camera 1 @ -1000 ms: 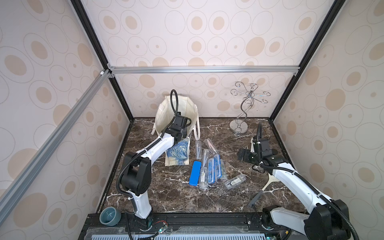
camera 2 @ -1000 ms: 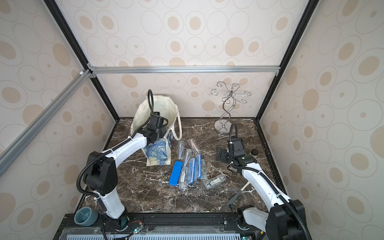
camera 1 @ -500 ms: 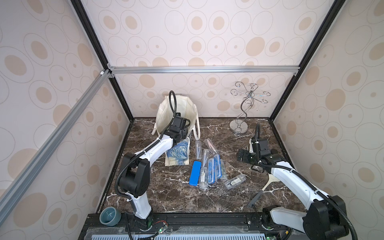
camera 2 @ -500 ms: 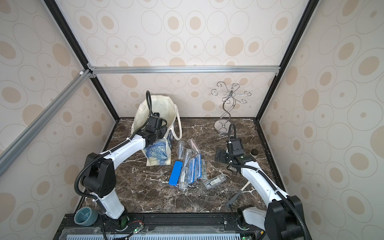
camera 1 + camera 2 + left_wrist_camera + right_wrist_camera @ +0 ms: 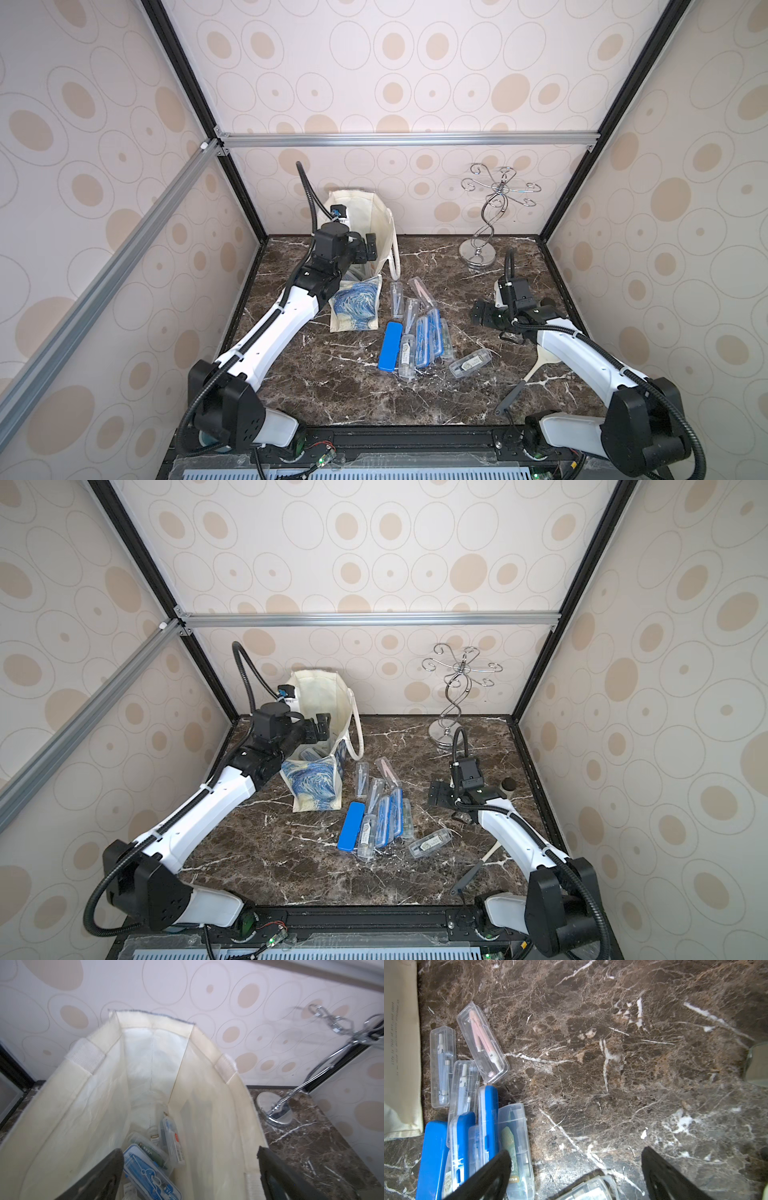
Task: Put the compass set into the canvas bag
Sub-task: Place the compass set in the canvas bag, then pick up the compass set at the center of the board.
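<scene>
Left gripper (image 5: 371,250): spread wide, empty, over the canvas bag (image 5: 374,212) mouth; bagged cases (image 5: 152,1167) lie below it, inside.
Right gripper (image 5: 482,316): wide, empty; the nearer arm.
Loose compass cases (image 5: 415,332): beside the right gripper, bagward, with long axes crossing its jaw line.

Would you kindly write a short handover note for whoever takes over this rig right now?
Grippers: the left gripper is open and empty over the mouth of the canvas bag. The right gripper is open and empty above the table, beside the loose cases.
Done: several bagged cases lie at the bottom of the bag.
Left: the cluster of cases lies on the table next to the bag, and a lone clear case lies nearer the right arm. All of these have yet to go in.
</scene>
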Robot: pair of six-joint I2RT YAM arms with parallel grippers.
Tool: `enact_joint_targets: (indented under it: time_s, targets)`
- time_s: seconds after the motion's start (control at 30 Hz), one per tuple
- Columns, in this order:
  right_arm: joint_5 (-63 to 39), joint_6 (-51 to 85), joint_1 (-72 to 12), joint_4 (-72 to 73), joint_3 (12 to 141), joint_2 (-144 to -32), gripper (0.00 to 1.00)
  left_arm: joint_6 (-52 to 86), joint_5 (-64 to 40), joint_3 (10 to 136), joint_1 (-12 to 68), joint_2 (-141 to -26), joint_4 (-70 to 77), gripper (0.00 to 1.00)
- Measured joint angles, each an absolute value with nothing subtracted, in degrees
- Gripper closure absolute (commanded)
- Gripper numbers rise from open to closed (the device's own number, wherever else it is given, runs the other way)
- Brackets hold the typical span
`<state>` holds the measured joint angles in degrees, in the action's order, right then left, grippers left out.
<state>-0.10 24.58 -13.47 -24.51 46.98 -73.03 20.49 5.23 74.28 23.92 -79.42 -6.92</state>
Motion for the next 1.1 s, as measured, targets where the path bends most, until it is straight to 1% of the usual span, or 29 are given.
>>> enact_joint_targets:
  time_s: [0.2,0.4,0.6,0.77,0.93,1.1]
  targets:
    - [-0.25,24.58,-13.47,-25.91,47.11,-75.35,0.00,20.25,-0.45,71.92,27.62,-73.67,-3.44,0.00]
    - [0.12,24.71,-13.47,-28.62,47.57,-75.99,0.00,19.42,-1.63,71.90,37.04,-74.59,-1.98,0.00]
    - [1.04,25.69,-13.47,-32.91,47.55,-74.98,0.00,18.74,-0.86,72.58,45.01,-81.21,-1.23,0.00]
    - [0.23,26.81,-13.50,-35.07,45.19,-69.73,0.00,18.13,2.11,74.61,50.30,-89.80,-2.39,0.00]
    - [-0.27,28.58,-14.79,-38.35,42.19,-65.60,0.00,19.09,2.90,74.46,52.58,-94.96,-2.59,0.00]
    - [-0.95,31.51,-18.63,-39.40,38.87,-64.64,0.00,20.60,3.60,72.27,52.66,-95.44,-1.58,0.00]
